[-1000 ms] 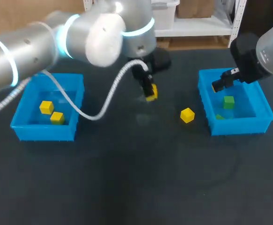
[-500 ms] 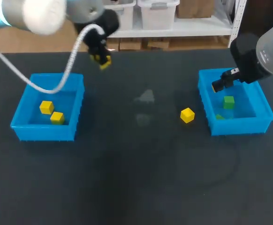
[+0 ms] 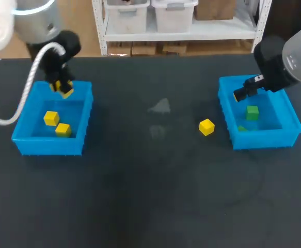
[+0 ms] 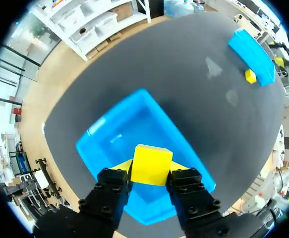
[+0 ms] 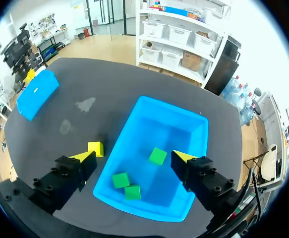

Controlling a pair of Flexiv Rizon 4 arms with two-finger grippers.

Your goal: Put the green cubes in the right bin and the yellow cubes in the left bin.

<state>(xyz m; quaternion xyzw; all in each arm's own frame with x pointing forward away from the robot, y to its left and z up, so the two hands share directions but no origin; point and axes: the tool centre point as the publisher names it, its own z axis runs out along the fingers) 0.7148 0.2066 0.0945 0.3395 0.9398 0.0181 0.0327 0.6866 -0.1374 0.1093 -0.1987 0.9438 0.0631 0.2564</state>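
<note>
Left tool [image 3: 62,88] grips a yellow cube [image 4: 150,164] over the left bin [image 3: 27,143]. Right tool [image 5: 133,158] hangs open above the right bin [image 5: 196,130].

We see yellow cubes [image 3: 206,126], green cubes [image 3: 252,112], bright blue bins [image 3: 49,146], a dark grey table [image 3: 150,196], and our left gripper [image 4: 150,174] and right gripper [image 5: 133,156] black, tipped yellow.

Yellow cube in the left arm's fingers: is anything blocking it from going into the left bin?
Nothing visible is in the way. The yellow cube, held between the left arm's fingers, hangs above the open left bin. Two other yellow cubes lie inside, with bare floor beside them.
</note>
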